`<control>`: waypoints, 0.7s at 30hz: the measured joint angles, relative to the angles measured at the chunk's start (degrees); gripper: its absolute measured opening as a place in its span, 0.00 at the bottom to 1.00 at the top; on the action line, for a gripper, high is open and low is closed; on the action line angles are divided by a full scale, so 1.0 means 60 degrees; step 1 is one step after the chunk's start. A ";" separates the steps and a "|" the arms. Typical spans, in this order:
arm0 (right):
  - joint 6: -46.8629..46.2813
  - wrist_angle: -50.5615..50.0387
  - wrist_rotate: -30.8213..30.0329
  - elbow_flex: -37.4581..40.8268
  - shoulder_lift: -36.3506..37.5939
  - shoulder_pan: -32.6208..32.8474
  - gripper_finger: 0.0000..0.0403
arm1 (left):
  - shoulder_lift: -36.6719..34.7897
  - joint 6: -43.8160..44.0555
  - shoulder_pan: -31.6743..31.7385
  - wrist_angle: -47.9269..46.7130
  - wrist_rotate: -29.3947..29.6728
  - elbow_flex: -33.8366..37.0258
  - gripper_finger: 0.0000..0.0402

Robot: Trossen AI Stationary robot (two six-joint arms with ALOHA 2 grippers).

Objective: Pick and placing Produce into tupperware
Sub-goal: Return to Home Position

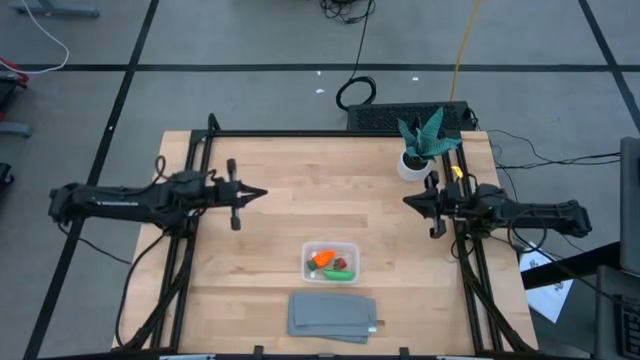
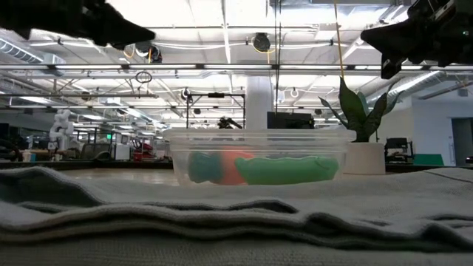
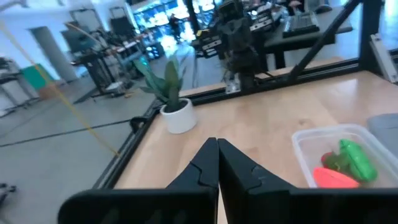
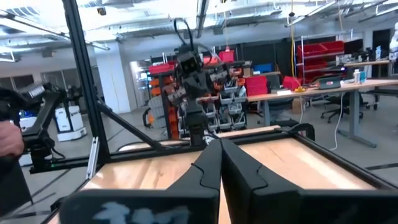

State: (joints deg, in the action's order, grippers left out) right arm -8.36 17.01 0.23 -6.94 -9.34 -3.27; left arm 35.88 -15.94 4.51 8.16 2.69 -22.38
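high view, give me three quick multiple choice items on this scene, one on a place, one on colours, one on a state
1. The tupperware stands
A) right by the folded grey cloth
B) against the potted plant
C) on the floor

2. The produce in it is
A) all yellow
B) orange, green and red
C) blue and white

3. The left tool and right tool are
A) shut on produce
B) wide open
C) shut and empty

Answers: 1 A, the cloth lies just beside it; 2 B, those colours show inside the clear walls; 3 C, each wrist view shows its tool closed with nothing held.
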 joint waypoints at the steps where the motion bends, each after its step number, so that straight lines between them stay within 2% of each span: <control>1: 0.0000 -0.0021 0.0000 0.0000 0.0088 0.0000 0.00 | -0.0302 0.0000 -0.0043 -0.0027 0.0202 0.0188 0.00; 7: 0.0189 -0.1408 -0.0145 -0.0135 0.0752 -0.0011 0.00 | -0.1832 0.0124 0.0016 0.0014 0.0710 0.1511 0.00; 12: 0.0070 -0.1706 -0.0348 -0.0186 0.1101 -0.0013 0.00 | -0.2703 0.0992 0.0030 -0.0141 0.0714 0.1915 0.00; 16: 0.0050 -0.2015 -0.0352 -0.0189 0.1194 -0.0011 0.00 | -0.2889 0.1189 0.0030 -0.0850 0.0696 0.1922 0.00; 21: 0.0221 -0.2085 -0.0332 -0.0189 0.1190 -0.0011 0.00 | -0.2867 0.0897 0.0030 -0.0872 -0.0031 0.1926 0.00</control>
State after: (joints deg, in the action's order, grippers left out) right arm -7.04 4.51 -1.77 -8.08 -2.20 -3.33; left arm 18.68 -10.57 4.69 2.93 2.50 -10.83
